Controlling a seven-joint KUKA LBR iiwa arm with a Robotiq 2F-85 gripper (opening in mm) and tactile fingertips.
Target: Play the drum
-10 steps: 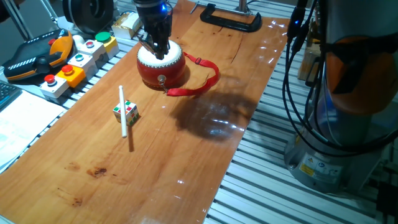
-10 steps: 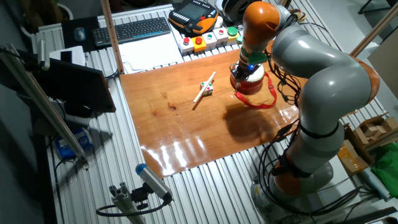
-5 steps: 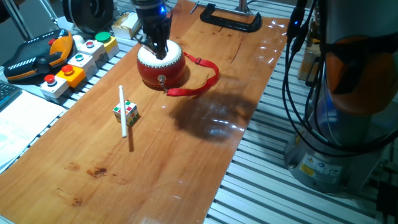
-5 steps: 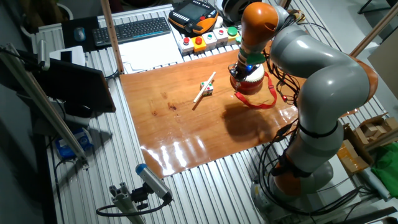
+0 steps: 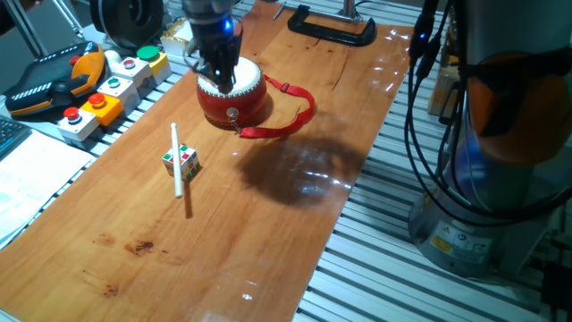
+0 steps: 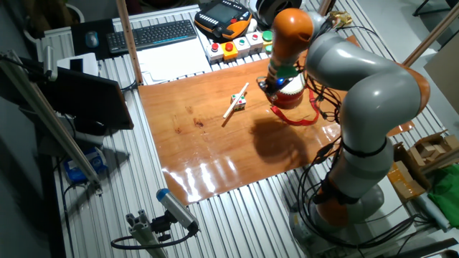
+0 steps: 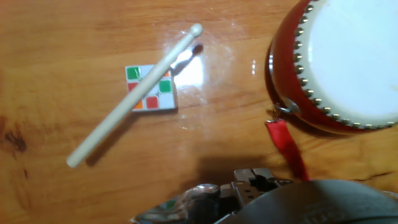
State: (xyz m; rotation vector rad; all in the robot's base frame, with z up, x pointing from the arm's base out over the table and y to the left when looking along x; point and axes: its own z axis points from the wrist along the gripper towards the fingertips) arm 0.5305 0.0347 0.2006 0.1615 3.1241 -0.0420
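To one side of my gripper (image 5: pixel 221 79) sits the drum (image 5: pixel 234 97), upright at the far end of the wooden table (image 5: pixel 295 224), its white skin facing up and its red strap (image 5: pixel 284 121) looping off to one side. From both fixed views the fingertips look to be well above the skin, off to the drum's side; they do not touch it. I cannot tell how far apart the fingers are: they appear dark and bunched, and the hand view shows them only in part. A white stick (image 7: pixel 134 96) lies well apart from the drum, resting across a small multicoloured cube (image 7: pixel 150 88), so I judge the next move is away from the drum, toward the stick.
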